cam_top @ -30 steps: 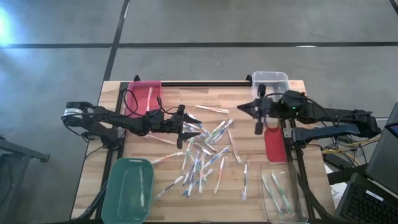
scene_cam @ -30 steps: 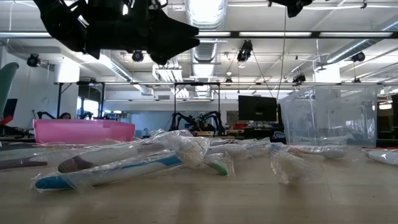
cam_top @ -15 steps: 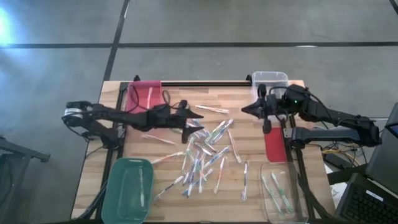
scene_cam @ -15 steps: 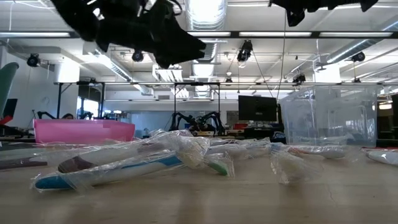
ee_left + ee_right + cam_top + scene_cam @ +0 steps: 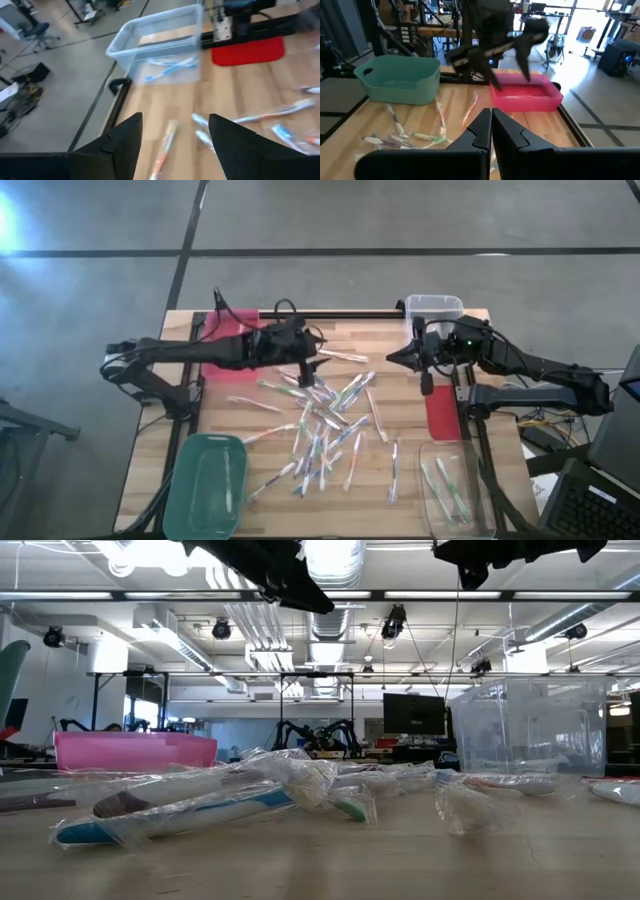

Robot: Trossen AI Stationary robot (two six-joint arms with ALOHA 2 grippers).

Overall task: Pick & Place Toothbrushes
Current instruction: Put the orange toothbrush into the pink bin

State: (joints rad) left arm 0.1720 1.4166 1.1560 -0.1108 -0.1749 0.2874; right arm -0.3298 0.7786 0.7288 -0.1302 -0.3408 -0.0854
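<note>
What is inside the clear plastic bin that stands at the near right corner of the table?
The clear rectangular plastic bin holds a few pale toothbrushes with green accents, lying on its bottom. Its transparent walls hide nothing, though the exact count is hard to tell.

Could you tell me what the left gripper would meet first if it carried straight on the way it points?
Probably a wrapped toothbrush on the table just ahead of the open left gripper; depth is unclear.

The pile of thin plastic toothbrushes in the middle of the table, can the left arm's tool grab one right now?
Probably yes. The left tool is open above the pile of thin plastic toothbrushes, with nothing between them.
</note>
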